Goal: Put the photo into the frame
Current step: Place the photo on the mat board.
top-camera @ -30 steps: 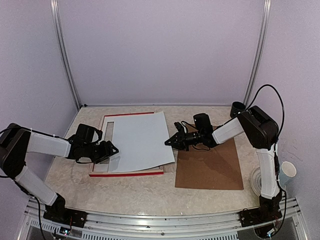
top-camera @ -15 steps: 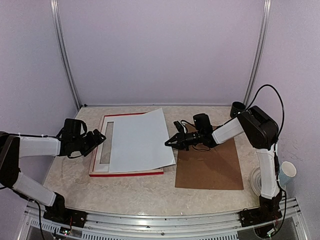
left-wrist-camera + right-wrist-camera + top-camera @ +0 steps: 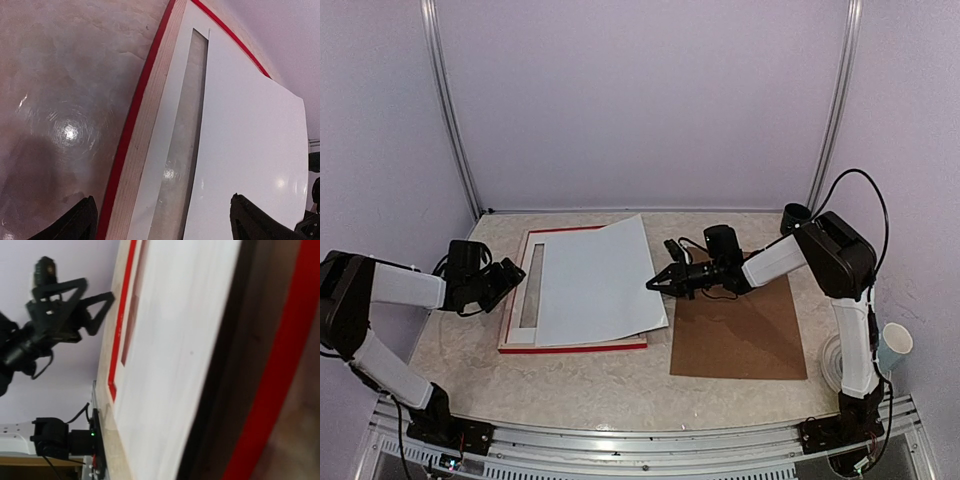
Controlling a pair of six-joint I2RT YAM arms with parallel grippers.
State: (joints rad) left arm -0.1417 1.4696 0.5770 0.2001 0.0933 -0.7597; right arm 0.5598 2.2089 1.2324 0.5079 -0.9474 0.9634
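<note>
The red frame (image 3: 570, 346) lies flat on the table with its pale wood back (image 3: 150, 115) up and a white mat (image 3: 177, 90) inside it. The photo (image 3: 595, 285) rests on top with its blank white side up, so its picture does not show. It leaves a strip of the mat opening uncovered on the left. My right gripper (image 3: 653, 284) is shut on the photo's right edge, which stands a little off the frame (image 3: 280, 355). My left gripper (image 3: 510, 278) is open beside the frame's left rail, holding nothing (image 3: 165, 225).
A brown hardboard panel (image 3: 740, 340) lies right of the frame, under the right arm. A paper cup (image 3: 895, 348) stands at the far right edge and a dark cup (image 3: 796, 215) at the back right. Aluminium posts and walls close in the table.
My left gripper opened, let go of the photo's lower-left corner and drew back to the left. The photo's back right corner rose higher and the photo slid slightly left. The right gripper closed and crept left.
</note>
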